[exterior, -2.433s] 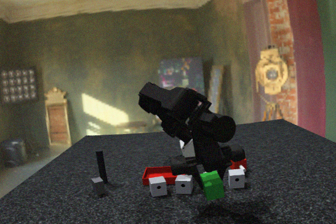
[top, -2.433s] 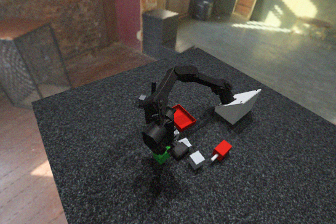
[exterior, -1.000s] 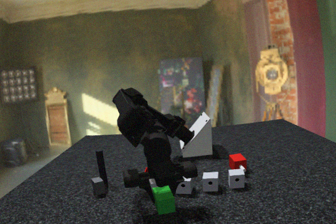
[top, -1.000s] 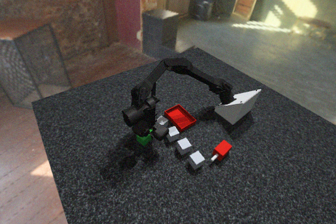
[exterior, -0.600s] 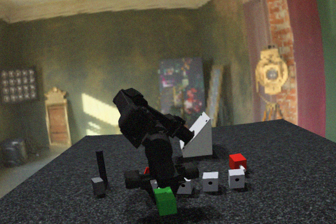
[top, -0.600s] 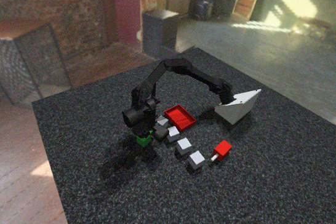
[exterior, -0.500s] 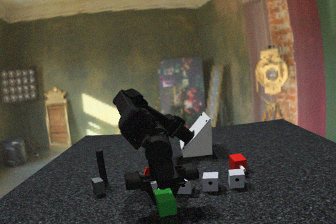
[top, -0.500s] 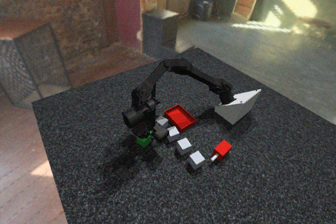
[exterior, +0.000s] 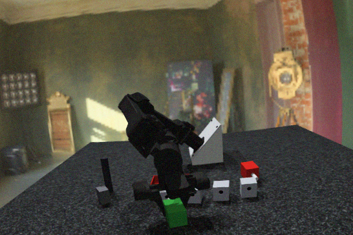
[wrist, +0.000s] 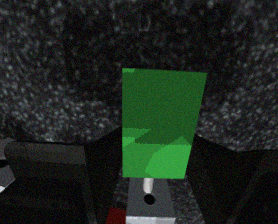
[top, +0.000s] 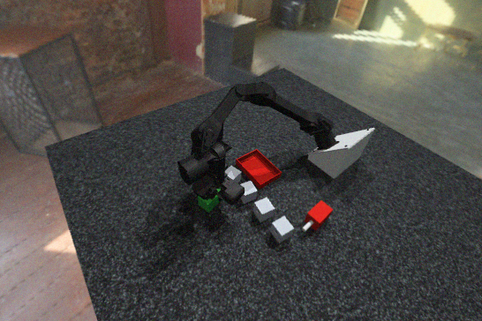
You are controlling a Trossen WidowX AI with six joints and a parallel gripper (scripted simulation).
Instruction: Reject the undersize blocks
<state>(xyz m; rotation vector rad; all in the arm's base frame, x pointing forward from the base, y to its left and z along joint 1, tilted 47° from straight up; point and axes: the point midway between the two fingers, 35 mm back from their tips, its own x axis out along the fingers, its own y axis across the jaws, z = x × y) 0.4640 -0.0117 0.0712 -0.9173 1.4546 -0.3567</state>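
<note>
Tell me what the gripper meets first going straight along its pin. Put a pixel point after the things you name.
Likely the front face of the steel block (wrist: 137,197) just ahead. In the wrist view the pin of the green GO gauge (top: 208,202) (exterior: 176,213) (wrist: 159,120) points almost at its hole; remaining gap and height match are unclear.

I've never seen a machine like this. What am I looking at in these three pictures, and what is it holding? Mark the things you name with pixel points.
It is one black jointed arm, mounted on a pale wedge-shaped stand (top: 337,161) (exterior: 210,150). The first picture looks down from above, the second looks across the table, and the third comes from a camera at the arm's wrist.

At the arm's end, the hand (top: 216,195) (exterior: 174,201) is closed on the green gauge (top: 208,202) (exterior: 176,213) (wrist: 161,120), whose thin pale pin (wrist: 148,185) points toward a steel block (wrist: 154,187) with a dark hole.

Four such blocks stand in a row on the dark table. Near them are a shallow red tray (top: 272,180) and a red block with a pale pin (top: 320,213) (exterior: 249,168).
</note>
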